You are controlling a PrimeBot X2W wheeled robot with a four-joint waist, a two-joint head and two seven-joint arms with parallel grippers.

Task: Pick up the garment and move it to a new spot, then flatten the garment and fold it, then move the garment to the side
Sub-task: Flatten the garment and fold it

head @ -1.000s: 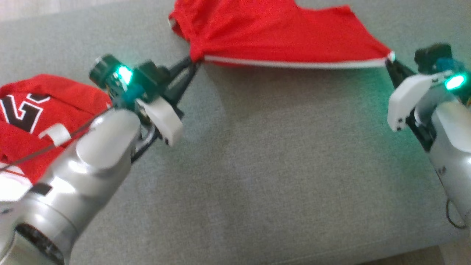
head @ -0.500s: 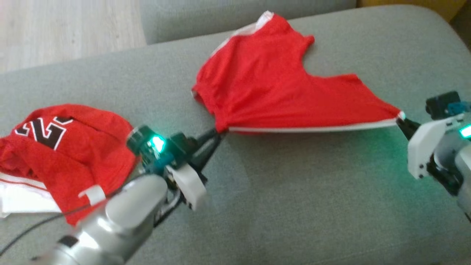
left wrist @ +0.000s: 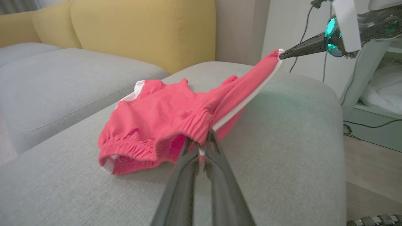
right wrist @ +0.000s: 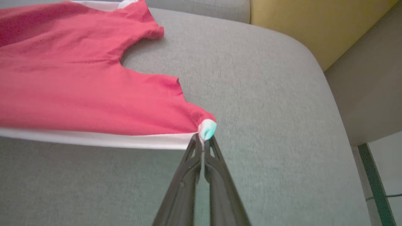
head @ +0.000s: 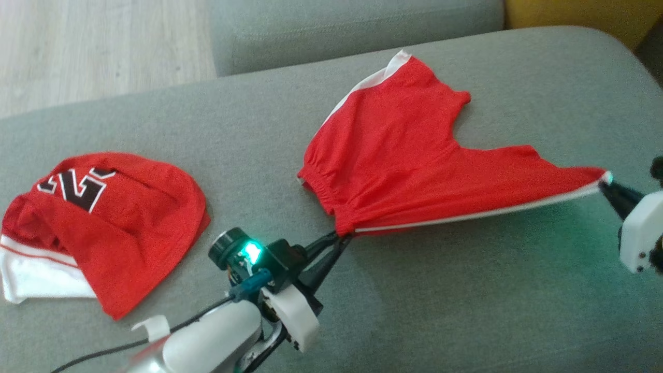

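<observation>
Red shorts (head: 404, 166), one pair, stretch between two pinching claws, left gripper (head: 342, 239) and right gripper (head: 604, 183); one jersey (head: 119, 217) lies aside.

On my head camera the shorts (head: 404, 171) lie on the sofa cushion (head: 466, 300) at about one o'clock. Their near edge is strung between my left gripper (head: 339, 241) at six and my right gripper (head: 608, 186) at three, each pinching a corner. A jersey (head: 119, 217) sits on the same cushion at nine, well apart. A second cushion (head: 352, 26) lies behind at twelve.
</observation>
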